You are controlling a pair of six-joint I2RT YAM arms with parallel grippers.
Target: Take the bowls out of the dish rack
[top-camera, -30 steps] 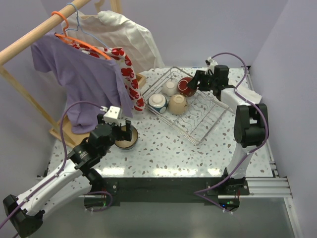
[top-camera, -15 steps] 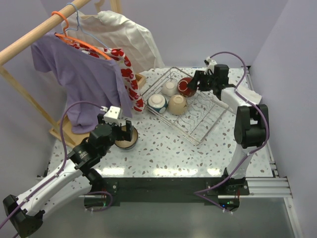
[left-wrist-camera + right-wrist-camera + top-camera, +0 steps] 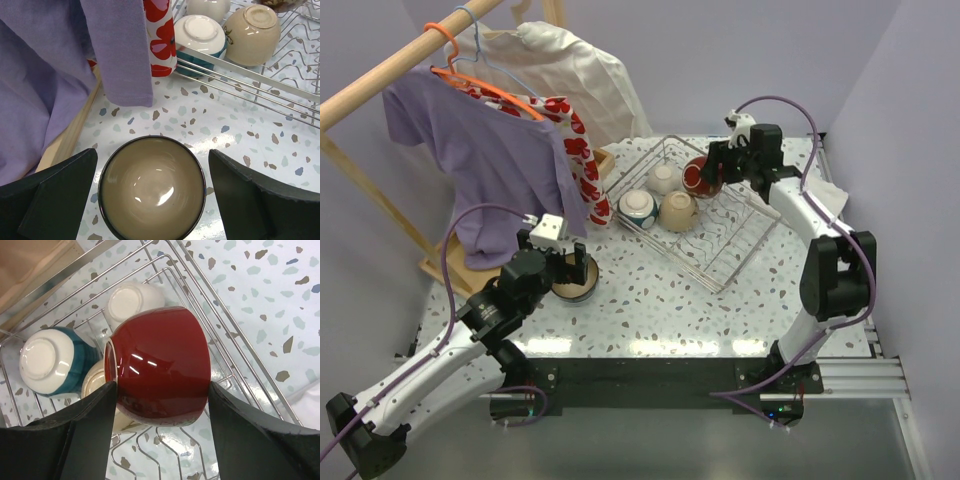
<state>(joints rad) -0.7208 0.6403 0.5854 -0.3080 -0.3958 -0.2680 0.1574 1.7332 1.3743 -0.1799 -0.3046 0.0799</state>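
The silver wire dish rack (image 3: 732, 246) stands at the back right of the table. My right gripper (image 3: 716, 168) is shut on the dark red bowl (image 3: 160, 360), held on its side just above the rack's wires (image 3: 240, 352). In the rack lie a teal-banded bowl (image 3: 47, 360), a white bowl (image 3: 131, 300) and a beige bowl (image 3: 678, 210), all bottom up. My left gripper (image 3: 152, 195) is open well above a dark-rimmed bowl (image 3: 152, 187) with a pale inside, which stands upright on the table (image 3: 572, 282).
A wooden clothes rail (image 3: 390, 65) stands at the back left with a purple shirt (image 3: 485, 160), a red-flowered cloth (image 3: 160, 35) and a cream garment (image 3: 580, 70) hanging close to the rack and the left gripper. Its wooden base (image 3: 65, 142) lies beside the bowl.
My right arm has risen and shifted a little, lifting the dark red bowl slightly off the rack. The left arm and its bowl have not moved.
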